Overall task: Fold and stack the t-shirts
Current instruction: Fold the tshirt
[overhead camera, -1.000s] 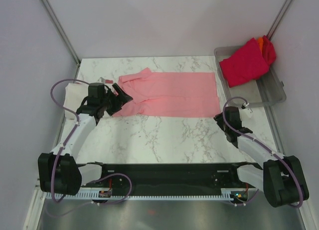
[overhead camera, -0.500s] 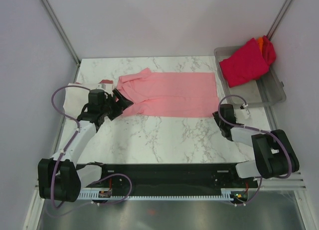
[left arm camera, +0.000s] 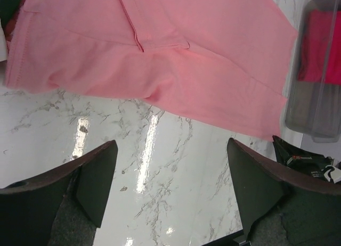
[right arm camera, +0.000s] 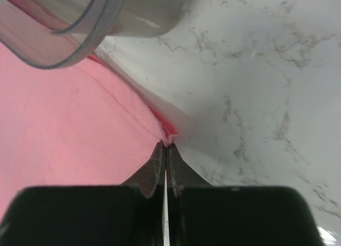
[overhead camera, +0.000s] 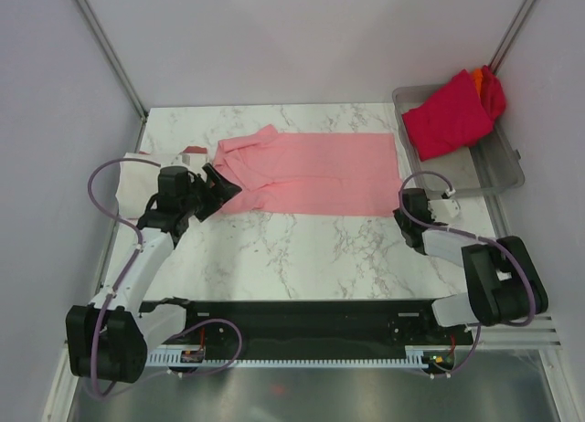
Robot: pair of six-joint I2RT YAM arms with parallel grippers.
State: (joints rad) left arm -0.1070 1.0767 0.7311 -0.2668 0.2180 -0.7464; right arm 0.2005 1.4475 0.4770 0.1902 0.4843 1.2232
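Your left gripper (left arm camera: 170,145) hangs with its jaws wide apart over the marble table (overhead camera: 302,248), just near of the left end of the pink t-shirt (overhead camera: 311,171). The shirt lies spread flat across the far middle. Your right gripper (right arm camera: 165,147) has its fingers pressed together at the shirt's near right corner; whether cloth is caught between them is hard to tell. A crimson t-shirt (overhead camera: 448,116) is heaped in the grey tray (overhead camera: 501,171), far right.

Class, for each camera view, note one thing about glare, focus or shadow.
Left wrist view: bright glare streaks on the marble table beside the pink t-shirt. Right wrist view: the grey tray looks soft and out of focus. Top external view: even light, only faint shadows.
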